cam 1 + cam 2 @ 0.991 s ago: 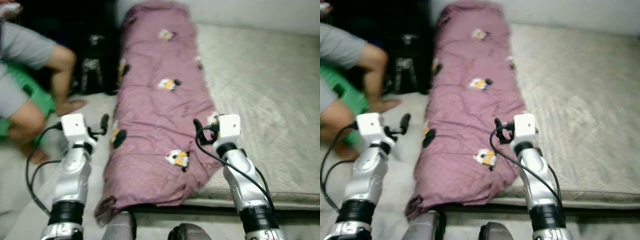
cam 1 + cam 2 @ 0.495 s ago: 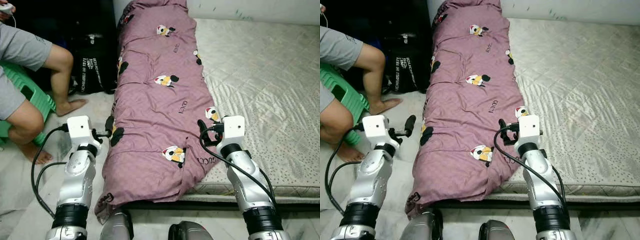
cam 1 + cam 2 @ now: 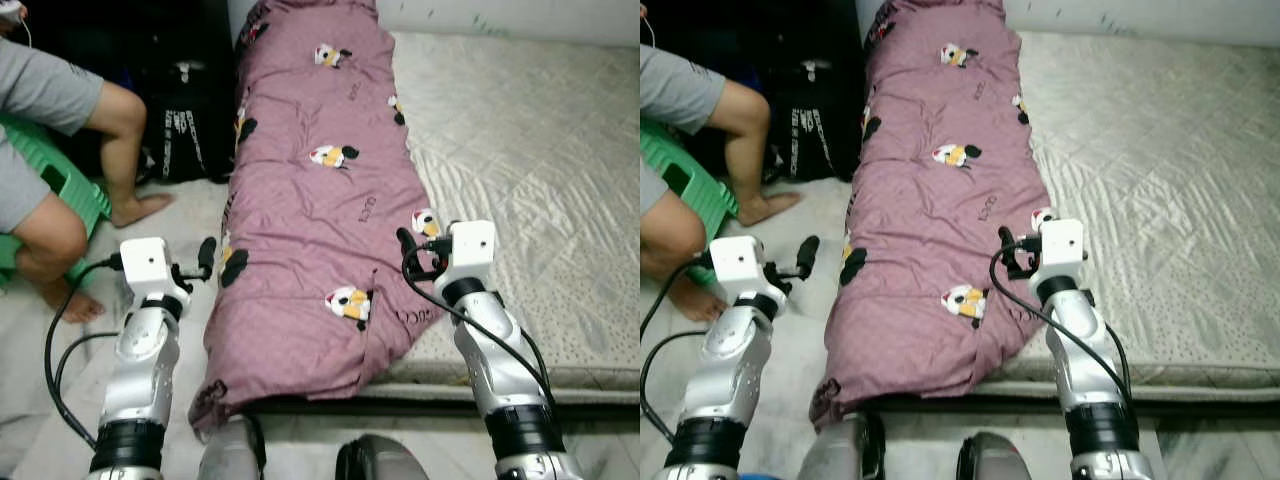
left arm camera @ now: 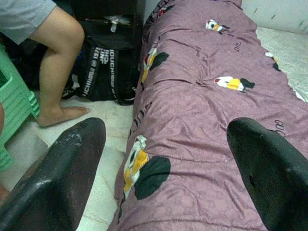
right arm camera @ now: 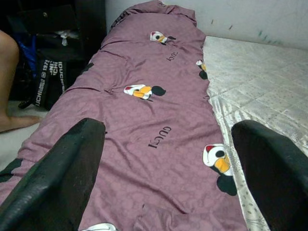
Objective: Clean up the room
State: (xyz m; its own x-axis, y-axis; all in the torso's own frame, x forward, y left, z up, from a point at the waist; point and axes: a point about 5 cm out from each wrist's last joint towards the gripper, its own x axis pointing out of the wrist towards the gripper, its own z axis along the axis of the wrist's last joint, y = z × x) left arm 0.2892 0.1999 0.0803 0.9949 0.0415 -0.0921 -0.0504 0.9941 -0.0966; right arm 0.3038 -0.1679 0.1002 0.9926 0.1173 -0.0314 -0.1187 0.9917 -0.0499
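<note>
A mauve blanket (image 3: 320,190) with cartoon prints lies folded lengthwise along the left side of a pale quilted mattress (image 3: 530,160), and its near end droops over the mattress edge toward the floor. My left gripper (image 3: 207,255) hovers open over the floor just left of the blanket's edge, near a black-and-yellow print (image 4: 144,171). Over the blanket's near right corner, where it meets the mattress, my right gripper (image 3: 405,243) is open. Both wrist views look along the blanket between wide-apart fingers (image 4: 67,163) (image 5: 72,163). Neither gripper holds anything.
A person sits on a green stool (image 3: 60,190) at the left, bare legs and feet (image 3: 140,208) on the pale floor close to my left arm. A black bag (image 3: 180,130) stands against dark furniture beside the blanket. The mattress ends at a white wall (image 3: 520,15).
The picture has sharpened since a second ago and the camera has shifted a little. My left gripper has drawn slightly left, off the blanket's edge. The right arm has moved too.
</note>
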